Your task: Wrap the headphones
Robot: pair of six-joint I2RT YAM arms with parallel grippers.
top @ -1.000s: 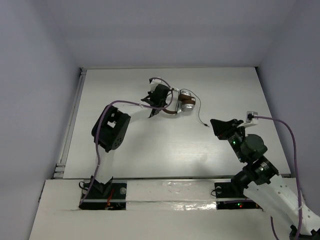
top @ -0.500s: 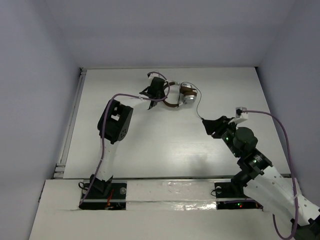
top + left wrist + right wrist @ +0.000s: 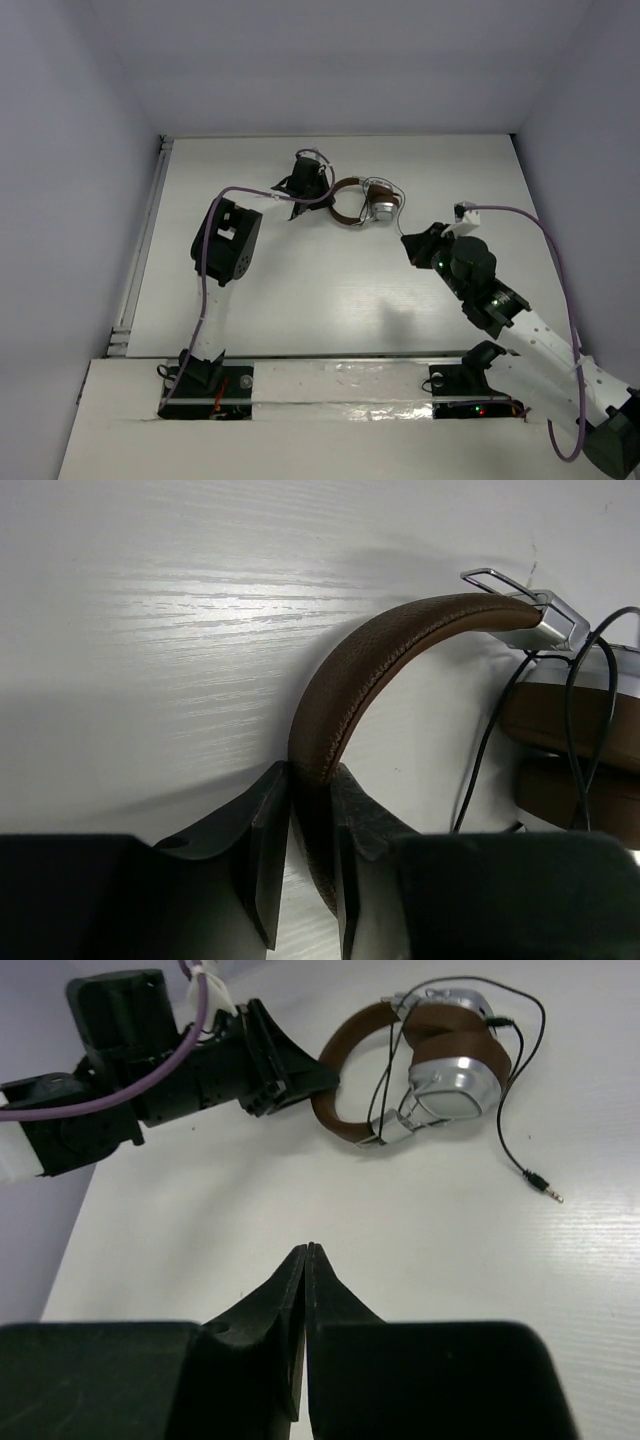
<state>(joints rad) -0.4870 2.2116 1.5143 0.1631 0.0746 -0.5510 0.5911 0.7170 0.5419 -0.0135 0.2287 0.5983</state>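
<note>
No writing, brand, number or sign was legible in any view, neither on the headphones [image 3: 455,1090] nor on the table [image 3: 300,290].

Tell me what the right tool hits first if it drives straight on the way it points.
Probably the headphones, near the brown headband held by the left tool; bare table lies between, and depth is unclear.
</note>
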